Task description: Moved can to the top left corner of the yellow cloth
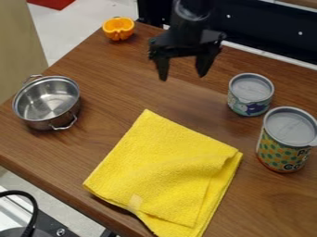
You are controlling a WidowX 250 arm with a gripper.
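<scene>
My claw (pixel 183 76), upper centre of the frame, is spread and empty. The task's can may be the short can (pixel 250 95), upper right, or the tall can (pixel 287 140), just below it at the right edge; the short one, nearer my claw, seems likelier. I should centre over it, straddle its round wall below the rim, and avoid nudging its neighbour. Then I should lift it clear and lower it upright on the upper-left corner of the cloth (pixel 164 173), releasing once its base sits flat.
</scene>
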